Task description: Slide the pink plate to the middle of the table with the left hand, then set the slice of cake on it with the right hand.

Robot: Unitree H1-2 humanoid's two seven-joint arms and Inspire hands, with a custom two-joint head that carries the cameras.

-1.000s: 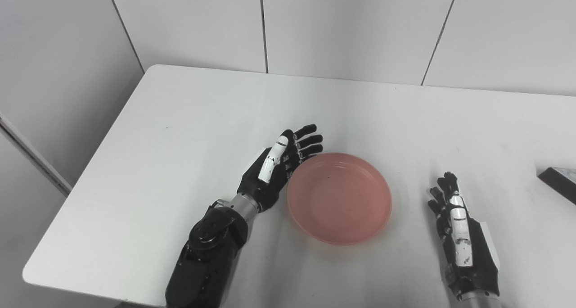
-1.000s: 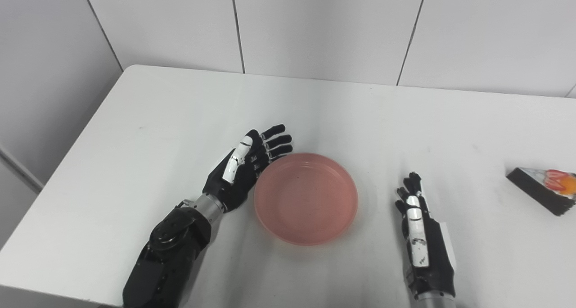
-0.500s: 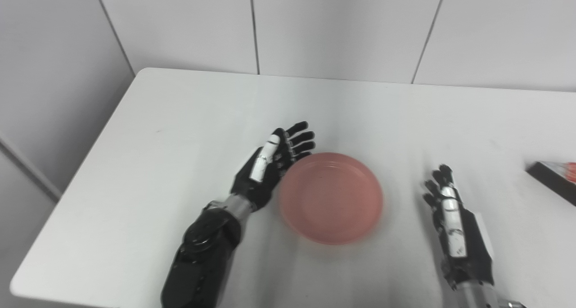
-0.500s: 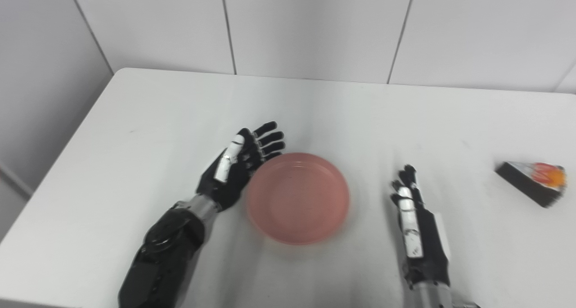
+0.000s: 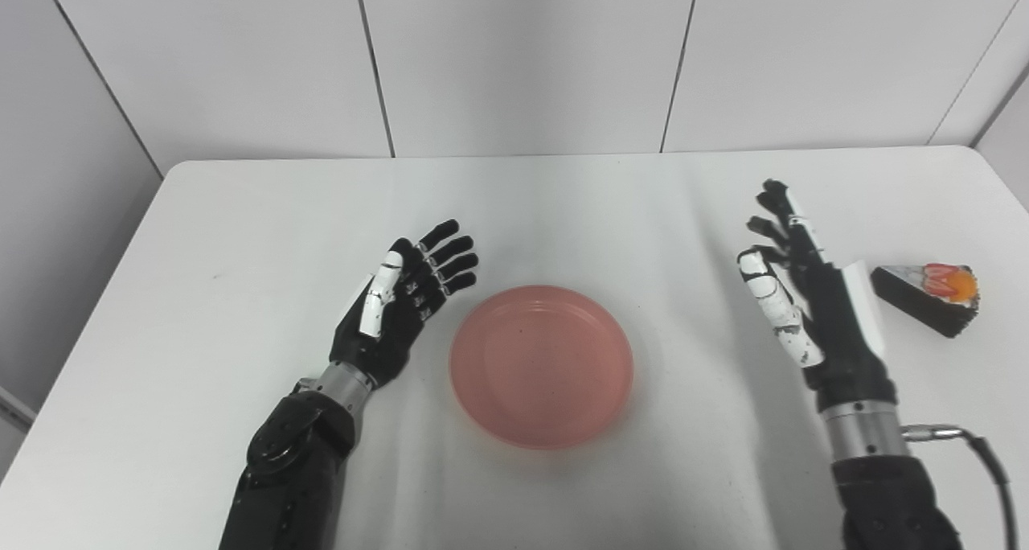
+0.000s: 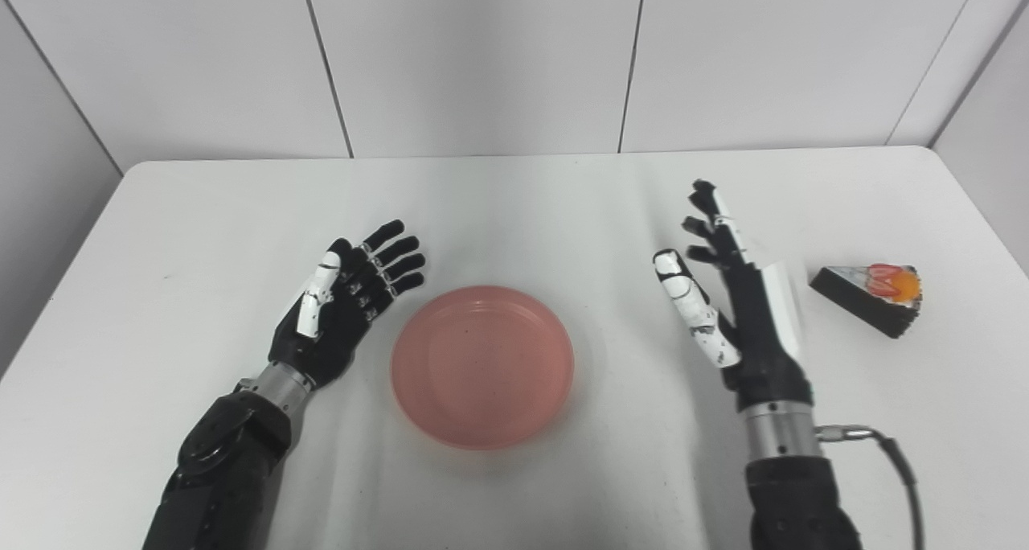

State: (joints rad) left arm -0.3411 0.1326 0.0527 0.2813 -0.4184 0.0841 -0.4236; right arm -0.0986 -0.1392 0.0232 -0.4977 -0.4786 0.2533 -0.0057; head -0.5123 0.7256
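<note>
Nearest us, the shallow round pink plastic plate (image 5: pixel 541 366) sits mid-table, our left hand (image 5: pixel 399 303) spread empty just beside its rim. Our right hand (image 5: pixel 804 301), fingers apart, holds nothing. Beyond it lies the dark wedge-shaped cake slice with fruit topping (image 5: pixel 924 296), likely soft; we would grip its firm sides.

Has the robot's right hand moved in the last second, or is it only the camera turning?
Yes. The right hand has lifted and gone toward the cake slice, farther from the pink plate.
</note>
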